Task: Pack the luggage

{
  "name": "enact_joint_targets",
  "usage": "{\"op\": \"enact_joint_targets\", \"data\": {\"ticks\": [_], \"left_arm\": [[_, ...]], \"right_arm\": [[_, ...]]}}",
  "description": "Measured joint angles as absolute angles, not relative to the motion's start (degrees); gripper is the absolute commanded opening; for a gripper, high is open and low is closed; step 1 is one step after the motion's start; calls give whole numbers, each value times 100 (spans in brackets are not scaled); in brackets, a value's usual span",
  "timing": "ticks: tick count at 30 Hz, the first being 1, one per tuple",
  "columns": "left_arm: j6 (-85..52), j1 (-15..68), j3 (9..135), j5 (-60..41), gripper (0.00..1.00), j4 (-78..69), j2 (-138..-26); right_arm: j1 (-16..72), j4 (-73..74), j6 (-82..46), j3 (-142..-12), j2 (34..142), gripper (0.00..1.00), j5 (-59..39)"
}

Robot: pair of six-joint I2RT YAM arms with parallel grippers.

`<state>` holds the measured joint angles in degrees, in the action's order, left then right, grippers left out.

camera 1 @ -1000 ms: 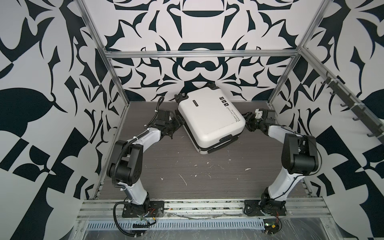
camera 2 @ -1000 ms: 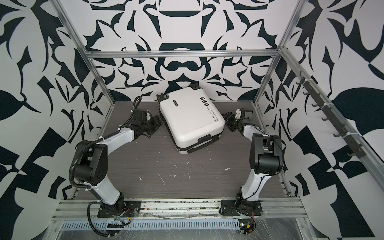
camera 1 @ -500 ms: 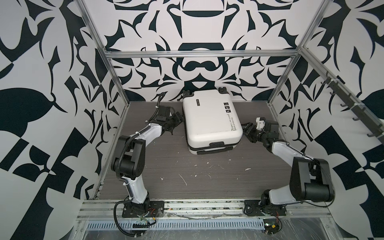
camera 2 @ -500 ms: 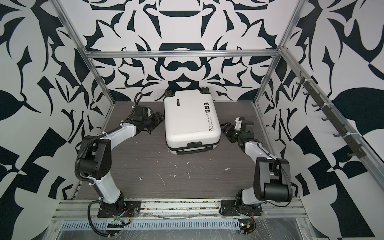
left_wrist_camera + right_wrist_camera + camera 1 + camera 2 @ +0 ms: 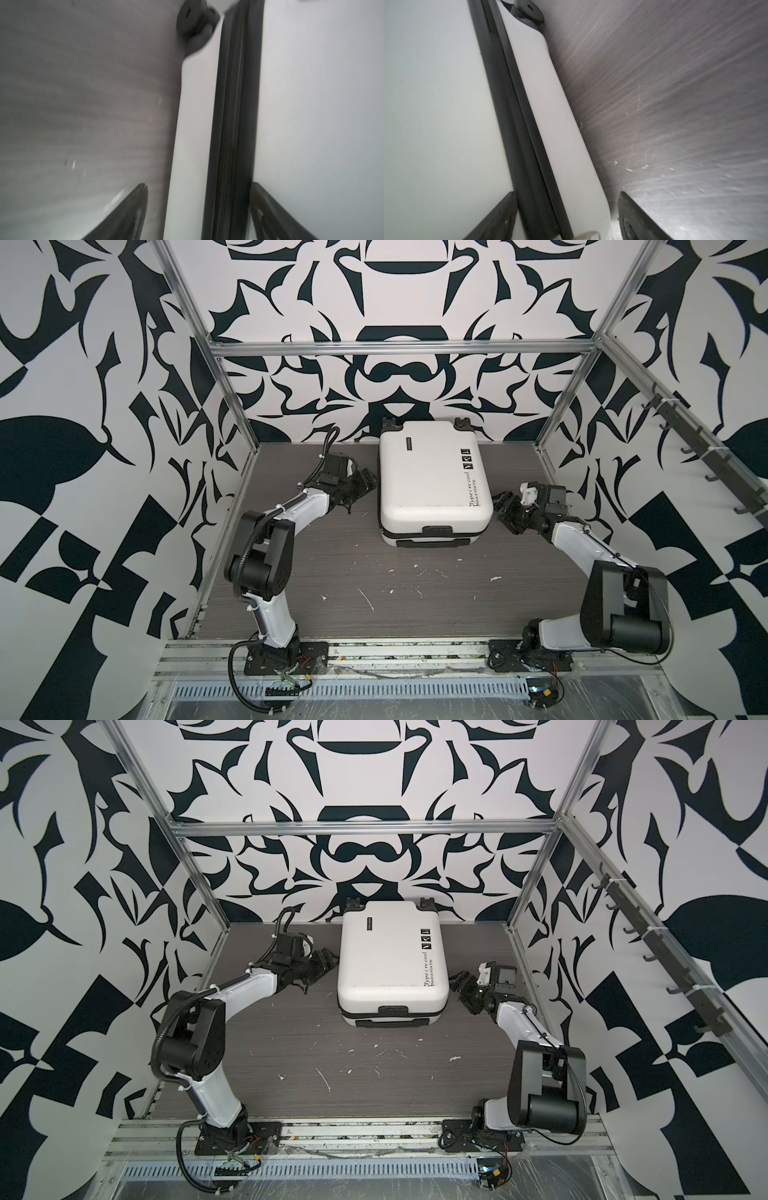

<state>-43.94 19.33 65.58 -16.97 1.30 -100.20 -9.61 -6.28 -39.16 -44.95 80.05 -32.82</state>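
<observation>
Both top views show the white hard-shell suitcase point(image 5: 432, 481) lying closed and flat at upper centre of the bench point(image 5: 374, 580). The left gripper point(image 5: 369, 484) and right gripper point(image 5: 503, 511) flank its sides, fingers apart, holding nothing. It is likely stiff, slick and bulky; the black seam point(image 5: 234, 124) offers purchase.

Black-and-white patterned walls point(image 5: 399, 302), grey wood-grain tabletop point(image 5: 436, 597)

Both arms low and forward, left gripper point(image 5: 366, 485) and right gripper point(image 5: 501, 508) with jaws apart
</observation>
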Motion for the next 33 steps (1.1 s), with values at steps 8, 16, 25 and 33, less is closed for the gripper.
{"op": "enact_joint_targets", "data": {"ticks": [8,16,25,33], "left_arm": [[-3870,1780,5026,-1629,80,460,-8058],[-3553,2071,3699,-1439,80,561,-6519],[-3402,2589,3745,-1367,80,423,-6866],[-3262,2956,4331,-1280,80,414,-7498]], "right_arm": [[-1157,-1341,-3555,-4495,7297,79,-3122],[-880,-1922,-3361,-4198,5981,77,-2864],[200,-2423,-3304,-3511,4759,67,-2460],[425,-2589,-3308,-3227,4228,66,-2464]]}}
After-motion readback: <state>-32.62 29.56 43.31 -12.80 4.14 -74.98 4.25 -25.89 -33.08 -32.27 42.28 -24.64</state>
